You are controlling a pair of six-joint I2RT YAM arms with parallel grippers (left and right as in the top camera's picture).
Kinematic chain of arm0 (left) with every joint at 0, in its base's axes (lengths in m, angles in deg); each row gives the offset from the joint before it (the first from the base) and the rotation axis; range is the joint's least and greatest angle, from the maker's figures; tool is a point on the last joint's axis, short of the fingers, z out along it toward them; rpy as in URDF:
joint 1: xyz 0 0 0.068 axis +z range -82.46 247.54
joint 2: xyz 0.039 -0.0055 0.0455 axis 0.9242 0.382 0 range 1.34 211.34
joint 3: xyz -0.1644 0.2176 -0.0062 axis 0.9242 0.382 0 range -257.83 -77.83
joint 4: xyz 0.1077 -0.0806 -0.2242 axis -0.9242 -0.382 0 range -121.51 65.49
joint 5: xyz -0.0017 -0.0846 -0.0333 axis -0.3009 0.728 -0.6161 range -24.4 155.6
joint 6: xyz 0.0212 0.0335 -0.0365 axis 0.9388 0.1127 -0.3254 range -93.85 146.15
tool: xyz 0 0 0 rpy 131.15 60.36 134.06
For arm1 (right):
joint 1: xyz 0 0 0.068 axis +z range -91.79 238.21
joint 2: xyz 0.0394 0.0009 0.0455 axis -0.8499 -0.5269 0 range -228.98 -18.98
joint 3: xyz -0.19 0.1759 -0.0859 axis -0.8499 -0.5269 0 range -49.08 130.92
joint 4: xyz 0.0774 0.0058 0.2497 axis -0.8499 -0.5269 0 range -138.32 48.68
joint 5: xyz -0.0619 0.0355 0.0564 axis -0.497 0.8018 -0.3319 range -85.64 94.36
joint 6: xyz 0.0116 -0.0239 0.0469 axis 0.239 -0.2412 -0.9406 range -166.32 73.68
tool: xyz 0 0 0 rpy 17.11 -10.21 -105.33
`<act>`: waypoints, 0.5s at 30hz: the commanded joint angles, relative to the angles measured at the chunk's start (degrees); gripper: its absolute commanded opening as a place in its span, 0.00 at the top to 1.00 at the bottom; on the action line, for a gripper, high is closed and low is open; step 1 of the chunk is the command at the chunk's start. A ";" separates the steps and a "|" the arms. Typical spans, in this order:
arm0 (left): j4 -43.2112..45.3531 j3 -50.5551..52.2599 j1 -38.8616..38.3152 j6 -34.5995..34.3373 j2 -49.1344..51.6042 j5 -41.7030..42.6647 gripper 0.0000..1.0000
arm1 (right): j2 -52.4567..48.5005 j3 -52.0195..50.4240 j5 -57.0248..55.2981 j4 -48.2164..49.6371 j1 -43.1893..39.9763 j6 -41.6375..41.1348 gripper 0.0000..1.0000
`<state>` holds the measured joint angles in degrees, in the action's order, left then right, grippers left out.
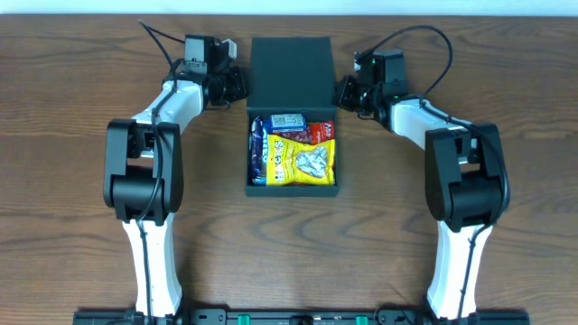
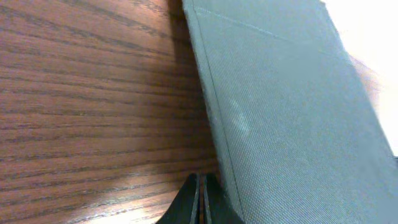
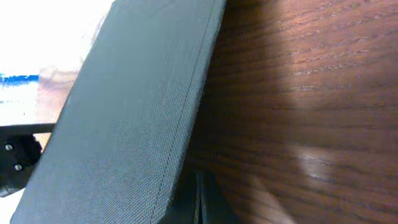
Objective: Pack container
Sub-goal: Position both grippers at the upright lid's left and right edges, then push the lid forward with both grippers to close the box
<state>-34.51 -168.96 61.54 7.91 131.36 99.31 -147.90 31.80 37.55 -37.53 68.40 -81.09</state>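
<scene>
The dark teal container (image 1: 257, 189) stands open at the table's middle, its flap lid (image 1: 291, 74) raised at the back. Snack packets fill it: a yellow one (image 1: 305, 162), a red one (image 1: 321, 132), blue ones (image 1: 259, 149). My left gripper (image 1: 242, 86) is shut and empty, against the lid's left edge; its wrist view shows the shut fingers (image 2: 203, 202) beside the lid (image 2: 286, 112). My right gripper (image 1: 340, 92) is shut and empty, at the lid's right edge; its wrist view shows the shut fingers (image 3: 198, 202) under the lid's edge (image 3: 124, 124).
The wooden table (image 1: 81, 135) stretches to both sides of the container. Both arm bases stand at the front edge, left (image 1: 149, 271) and right (image 1: 456, 271). Cables loop above both wrists near the back edge.
</scene>
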 commanded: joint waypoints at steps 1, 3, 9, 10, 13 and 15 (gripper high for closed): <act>0.26 -2.38 -0.02 -0.15 0.52 5.79 0.95 | -0.74 0.87 5.46 2.80 0.13 1.64 0.99; 0.15 -3.02 0.48 0.26 0.09 8.04 0.94 | -0.52 0.90 9.38 5.73 -1.09 2.12 0.99; 0.04 -3.19 1.64 1.36 -2.51 9.86 0.94 | 1.38 0.92 15.43 9.97 -3.96 4.66 0.98; -0.15 -3.19 1.64 2.27 -3.08 9.84 0.94 | 1.64 0.92 16.59 10.34 -4.17 5.35 0.99; -0.52 -3.19 1.57 4.90 -5.22 9.86 0.94 | 2.43 0.94 20.55 11.89 -4.46 7.13 0.99; -0.61 -3.19 1.57 6.47 -6.67 9.84 0.95 | 2.73 0.94 22.45 12.76 -4.44 7.89 0.99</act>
<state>-35.06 -170.49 63.05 11.04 129.50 106.90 -147.86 31.80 53.55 -25.46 63.88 -76.28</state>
